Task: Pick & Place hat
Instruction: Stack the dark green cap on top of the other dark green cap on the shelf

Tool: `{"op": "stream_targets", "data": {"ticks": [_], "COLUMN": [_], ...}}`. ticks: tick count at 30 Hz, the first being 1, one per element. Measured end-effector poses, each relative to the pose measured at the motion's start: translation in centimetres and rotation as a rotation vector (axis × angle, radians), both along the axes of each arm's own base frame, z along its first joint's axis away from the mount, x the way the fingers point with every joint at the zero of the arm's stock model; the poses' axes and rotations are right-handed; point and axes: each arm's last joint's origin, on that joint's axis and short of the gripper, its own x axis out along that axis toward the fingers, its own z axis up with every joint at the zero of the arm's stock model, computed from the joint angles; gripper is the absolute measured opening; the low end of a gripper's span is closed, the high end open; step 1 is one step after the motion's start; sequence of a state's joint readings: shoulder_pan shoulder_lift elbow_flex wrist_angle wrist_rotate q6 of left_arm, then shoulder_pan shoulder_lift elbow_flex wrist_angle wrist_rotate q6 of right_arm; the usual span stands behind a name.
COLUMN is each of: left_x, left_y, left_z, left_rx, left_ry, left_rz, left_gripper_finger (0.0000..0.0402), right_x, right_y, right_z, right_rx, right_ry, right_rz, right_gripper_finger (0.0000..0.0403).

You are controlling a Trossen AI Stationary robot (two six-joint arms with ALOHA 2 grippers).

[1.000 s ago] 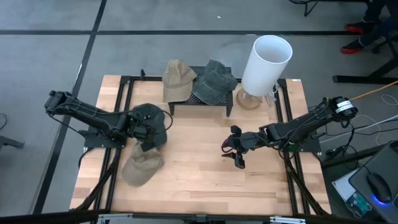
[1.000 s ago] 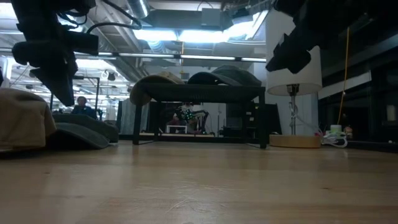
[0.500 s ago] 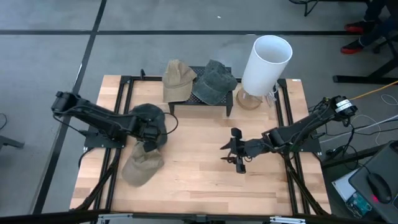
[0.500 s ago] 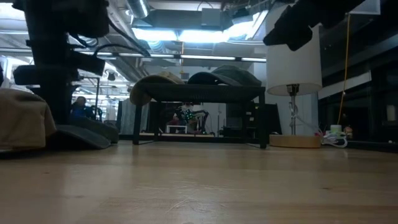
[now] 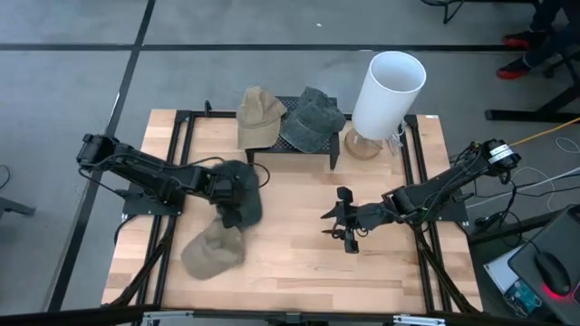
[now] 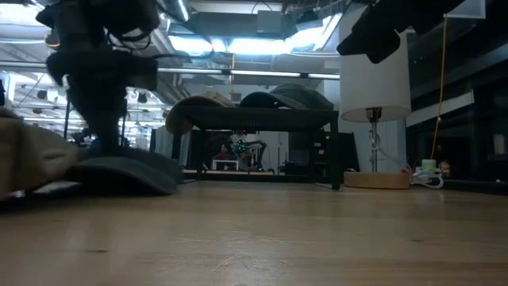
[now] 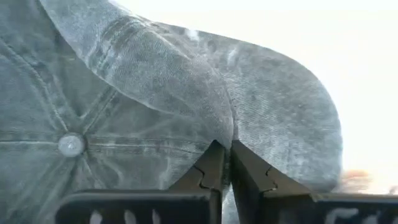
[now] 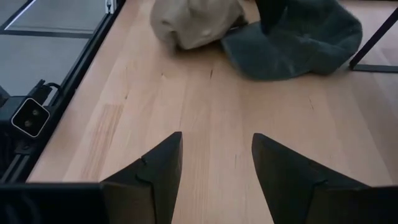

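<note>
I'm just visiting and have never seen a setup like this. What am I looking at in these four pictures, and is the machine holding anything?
It is a robot with two dark jointed arms at a wooden table. One picture looks straight down, one looks level across the tabletop, and the other two come from small cameras on each arm's wrist.

On the table lie a dark grey cap and a tan cap. At the back, a low black rack carries two more caps, with a white lamp beside it.

The left end effector is pinched shut on the dark grey cap; its wrist camera shows the fingers closed on the denim. The right end effector waits open above bare wood, holding nothing.
</note>
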State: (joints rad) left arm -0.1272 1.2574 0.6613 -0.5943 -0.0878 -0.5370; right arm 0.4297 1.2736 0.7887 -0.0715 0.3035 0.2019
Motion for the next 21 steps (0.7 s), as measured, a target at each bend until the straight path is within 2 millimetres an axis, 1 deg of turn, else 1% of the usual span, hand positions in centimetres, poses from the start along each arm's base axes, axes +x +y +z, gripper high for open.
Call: {"op": "stream_targets", "data": {"ticks": [3,6,11,15,21], "left_x": [1.1,1.9,2.9,3.7,4.5], "left_y": [-0.4,-1.1,-2.3,-3.0,-3.6], "left_z": [0.5,1.1,2.1,3.2,5.3], "left_rx": [-0.049,-0.087,-0.094,-0.001,0.237], "left_ry": [-0.123,-0.231,-0.398,-0.551,-0.804], "left_rz": [-0.024,-0.058,-0.094,-0.067,0.054], "left_gripper_finger": [0.0011,0.001,0.0008,0.0007,0.0007], "right_x": [0.0,0.0,0.0,0.0,0.4], "right_y": [0.0,0.0,0.1,0.1,0.2], "right_z": [0.0,0.0,-0.1,-0.2,0.5], "right_rx": [0.008,0.058,0.142,0.153,0.18], "right_ry": [0.001,0.005,0.008,-0.012,-0.093], "right_rz": [-0.005,-0.033,-0.044,-0.04,-0.054], "right_gripper_finger": [0.0194,0.0194,0.0194,0.0194,0.0194]}}
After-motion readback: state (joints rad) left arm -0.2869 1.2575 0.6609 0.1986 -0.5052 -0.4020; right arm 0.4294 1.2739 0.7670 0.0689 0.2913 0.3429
